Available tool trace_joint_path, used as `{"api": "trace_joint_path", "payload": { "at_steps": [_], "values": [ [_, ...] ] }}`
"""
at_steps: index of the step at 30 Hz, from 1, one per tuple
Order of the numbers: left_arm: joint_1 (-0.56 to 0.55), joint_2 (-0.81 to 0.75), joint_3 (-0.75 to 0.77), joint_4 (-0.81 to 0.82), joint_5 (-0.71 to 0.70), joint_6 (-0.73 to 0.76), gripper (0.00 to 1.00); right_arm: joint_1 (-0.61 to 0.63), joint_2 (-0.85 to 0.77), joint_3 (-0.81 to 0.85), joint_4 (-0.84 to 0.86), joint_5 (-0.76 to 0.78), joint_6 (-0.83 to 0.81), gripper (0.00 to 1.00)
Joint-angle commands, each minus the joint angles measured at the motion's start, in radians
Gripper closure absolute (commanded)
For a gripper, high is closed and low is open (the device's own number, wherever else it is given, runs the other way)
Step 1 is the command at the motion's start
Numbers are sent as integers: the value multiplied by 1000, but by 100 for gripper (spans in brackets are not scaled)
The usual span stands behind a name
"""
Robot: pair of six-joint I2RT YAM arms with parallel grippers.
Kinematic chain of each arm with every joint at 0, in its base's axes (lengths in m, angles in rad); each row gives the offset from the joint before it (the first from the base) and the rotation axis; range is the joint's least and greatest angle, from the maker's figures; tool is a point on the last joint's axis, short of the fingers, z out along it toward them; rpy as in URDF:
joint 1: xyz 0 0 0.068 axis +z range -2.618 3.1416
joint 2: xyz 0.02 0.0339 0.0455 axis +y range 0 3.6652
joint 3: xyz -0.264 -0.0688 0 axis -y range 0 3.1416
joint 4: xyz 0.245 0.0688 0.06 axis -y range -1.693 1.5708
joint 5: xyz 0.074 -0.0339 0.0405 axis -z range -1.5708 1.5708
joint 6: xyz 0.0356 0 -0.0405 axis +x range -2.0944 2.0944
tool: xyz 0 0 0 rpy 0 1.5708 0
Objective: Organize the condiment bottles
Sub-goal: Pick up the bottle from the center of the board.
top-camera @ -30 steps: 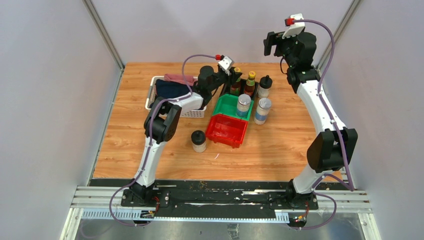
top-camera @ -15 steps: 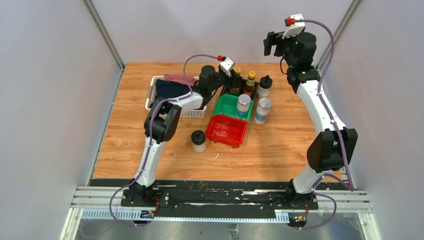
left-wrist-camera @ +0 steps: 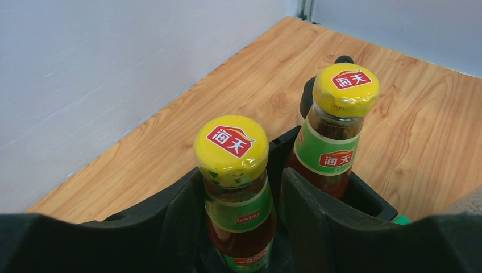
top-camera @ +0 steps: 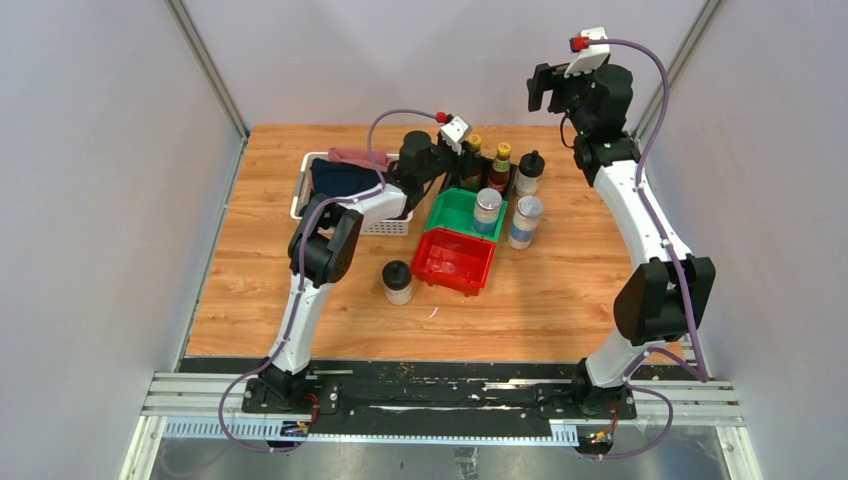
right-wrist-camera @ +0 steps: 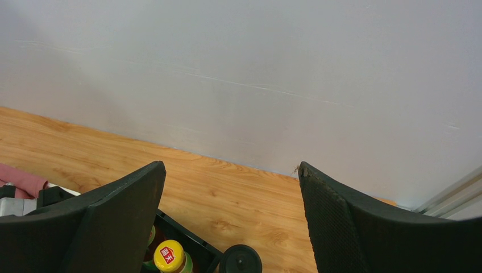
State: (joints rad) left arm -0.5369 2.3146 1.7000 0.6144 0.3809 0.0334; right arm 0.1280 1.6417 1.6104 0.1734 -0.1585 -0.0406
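Two slim yellow-capped sauce bottles stand in the black bin [top-camera: 510, 188] at the back. My left gripper [left-wrist-camera: 241, 176] is open, its fingers close on either side of the near sauce bottle [left-wrist-camera: 232, 149] [top-camera: 473, 148], with a thin gap at the right finger. The second sauce bottle [left-wrist-camera: 341, 114] [top-camera: 500, 163] stands just beyond. One silver-lidded shaker [top-camera: 487, 210] is in the green bin [top-camera: 450, 205]; the other [top-camera: 524, 220] stands on the table beside it. One black-lidded jar [top-camera: 529, 172] stands right of the black bin, another [top-camera: 398, 282] left of the red bin [top-camera: 455, 262]. My right gripper [top-camera: 545, 88] [right-wrist-camera: 230, 182] is open, empty, high above.
A white basket [top-camera: 305, 185] with dark cloth stands left of the bins, under my left arm. The back wall and side walls close in the wooden table [top-camera: 560, 300]. In the right wrist view a sauce bottle's cap [right-wrist-camera: 169, 256] and a jar lid [right-wrist-camera: 240, 260] show below.
My left wrist has lowered a little; the near sauce bottle itself has stayed put. The right arm has not moved.
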Motion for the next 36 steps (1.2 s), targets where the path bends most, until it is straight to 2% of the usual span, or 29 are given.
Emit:
{"api": "trace_joint_path", "payload": {
  "at_steps": [1,8,19,30,36],
  "values": [
    [-11,3,8,-12,6,14,42,-16,0,-16,31,-18,13,10],
    [-10,-4,0,-11,-7,11,32,-15,0,-17,32,-18,13,10],
    [-10,-61,-49,-10,-59,-13,28,-16,-3,-11,29,-16,15,10],
    [-11,-317,-242,-19,-216,-90,14,-14,17,16,-24,37,10,10],
    [-13,-477,-278,-173,-365,-141,13,-14,54,107,-183,127,75,11]
  ]
}}
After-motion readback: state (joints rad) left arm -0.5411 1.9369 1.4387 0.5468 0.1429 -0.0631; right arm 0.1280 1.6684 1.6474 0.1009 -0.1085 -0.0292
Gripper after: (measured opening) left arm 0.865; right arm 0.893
